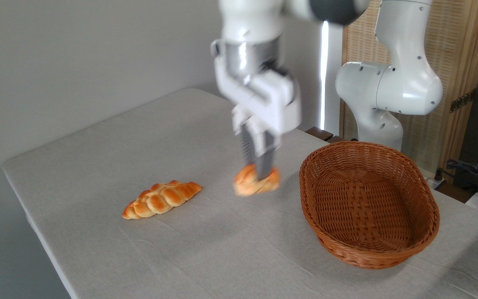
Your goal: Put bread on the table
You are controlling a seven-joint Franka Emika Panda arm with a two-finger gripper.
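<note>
We see the white two-finger gripper [259,172] clamped on the small golden knotted bun [256,182] (blurred), carrying it over the grey-clothed table [98,141]; next, we judge, lowering and release.

The big white robot arm [388,83] stands at the far right and bends over at the top. Its white and silver wrist [249,56] hangs straight down in the middle of the picture and looks a bit blurry. Under the wrist sits the white boxy two-finger gripper [257,172], pointing down. Its two dark grey fingers [265,160] are close together, and their tips pinch the small round golden-orange bun [245,185] from above. The fingers stand almost upright.
</note>
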